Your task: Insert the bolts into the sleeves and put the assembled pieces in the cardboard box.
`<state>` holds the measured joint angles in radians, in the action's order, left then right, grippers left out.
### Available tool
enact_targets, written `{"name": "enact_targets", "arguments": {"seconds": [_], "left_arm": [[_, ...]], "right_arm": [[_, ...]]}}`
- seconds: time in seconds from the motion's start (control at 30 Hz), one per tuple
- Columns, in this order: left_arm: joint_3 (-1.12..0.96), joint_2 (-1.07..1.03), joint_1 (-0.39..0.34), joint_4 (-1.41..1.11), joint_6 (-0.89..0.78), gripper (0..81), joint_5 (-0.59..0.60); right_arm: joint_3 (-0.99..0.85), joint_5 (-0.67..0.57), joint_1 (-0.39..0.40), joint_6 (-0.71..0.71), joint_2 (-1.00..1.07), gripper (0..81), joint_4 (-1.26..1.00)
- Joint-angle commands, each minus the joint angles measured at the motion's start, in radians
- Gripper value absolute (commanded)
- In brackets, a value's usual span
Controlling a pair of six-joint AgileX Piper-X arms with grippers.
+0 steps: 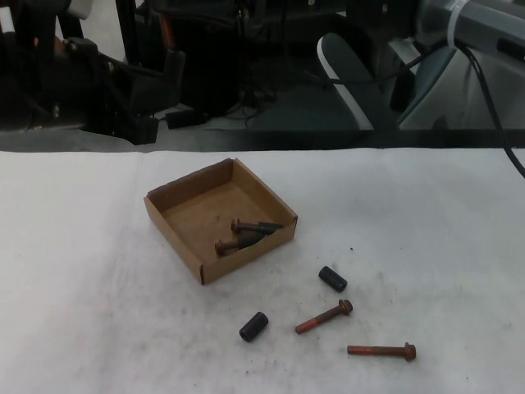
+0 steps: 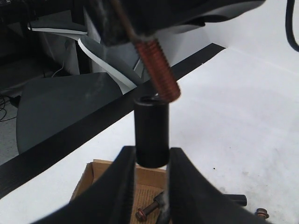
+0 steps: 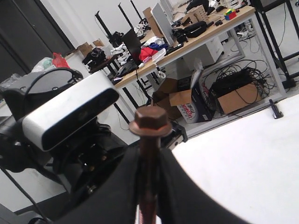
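Note:
My left gripper (image 2: 152,161) is shut on a black sleeve (image 2: 152,133), held upright above the cardboard box (image 2: 100,172). A rusty bolt's threaded tip (image 2: 162,79) touches the rim of the sleeve's open end at a slant. My right gripper (image 3: 149,163) is shut on that bolt's shank, with its hex head (image 3: 150,121) sticking out past the fingers. In the high view the box (image 1: 246,264) holds two assembled pieces (image 1: 250,234). On the bench lie two loose sleeves (image 1: 332,278) (image 1: 253,327) and two loose bolts (image 1: 324,316) (image 1: 381,350).
White cloth covers the bench (image 1: 426,222), with free room left of the box. A black strip (image 1: 328,139) marks the far edge; chairs and desks stand beyond. The left arm's wrist camera (image 3: 70,109) sits close behind the bolt.

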<state>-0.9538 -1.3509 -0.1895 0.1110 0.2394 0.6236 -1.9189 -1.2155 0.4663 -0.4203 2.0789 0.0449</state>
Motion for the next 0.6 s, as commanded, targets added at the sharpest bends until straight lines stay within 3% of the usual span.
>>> {"name": "enact_targets", "arguments": {"seconds": [0.0,0.57], "left_arm": [[-0.002,0.005,0.002,-0.018,-0.007,0.8,-0.002],[-0.002,0.005,0.002,-0.033,-0.007,0.8,-0.002]], "right_arm": [[-0.002,-0.01,-0.005,0.012,0.0,0.2,0.005],[0.024,-0.02,-0.017,0.022,0.0,0.2,-0.031]]}}
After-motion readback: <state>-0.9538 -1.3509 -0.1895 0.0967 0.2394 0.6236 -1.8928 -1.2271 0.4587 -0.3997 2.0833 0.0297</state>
